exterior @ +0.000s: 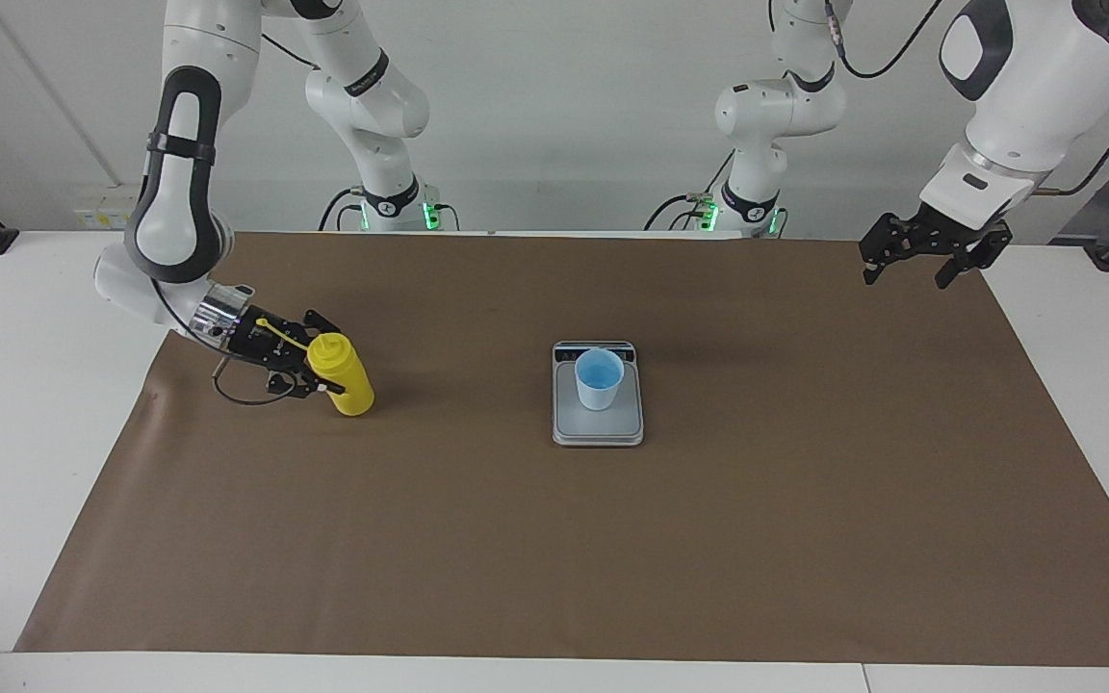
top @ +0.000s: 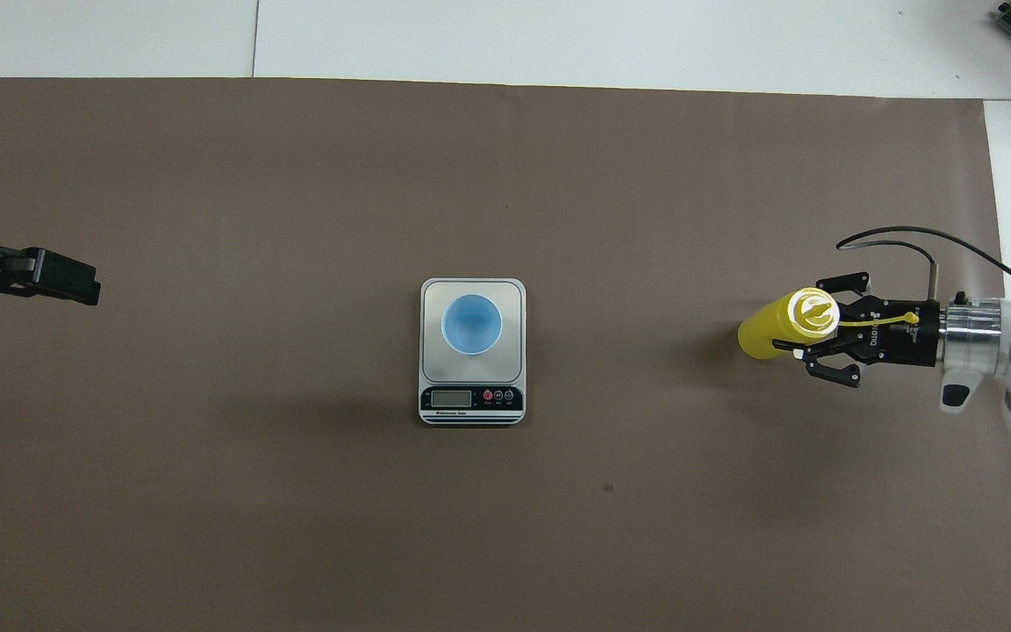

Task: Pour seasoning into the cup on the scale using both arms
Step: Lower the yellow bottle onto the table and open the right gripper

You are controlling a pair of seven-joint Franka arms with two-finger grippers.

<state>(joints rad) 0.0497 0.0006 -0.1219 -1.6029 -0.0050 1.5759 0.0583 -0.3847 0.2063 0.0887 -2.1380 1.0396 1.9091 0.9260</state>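
We see the seasoning bottle (exterior: 347, 382) as a yellow plastic squeeze bottle with a nozzle top and a thin yellow cap strap (exterior: 277, 330) trailing back over the gripper. It stands about upright at the right arm's end of the brown mat (exterior: 709, 539), its base at or just above the mat; we cannot tell which. The right gripper (exterior: 319, 371) reaches in sideways and is clamped on the bottle's upper body just below the nozzle, the bottle's lower half sticking out past the fingers. The bottle is well apart from the scale (exterior: 598, 423), which lies in the middle of the mat, its dark display strip (top: 471, 398) on the edge nearer the robots. On the grey weighing plate stands the small pale blue cup (exterior: 599, 378), upright; we make out nothing inside but its brighter blue interior. The left gripper (exterior: 915, 269) waits in the air over the left arm's end of the mat, fingers spread wide, holding nothing.
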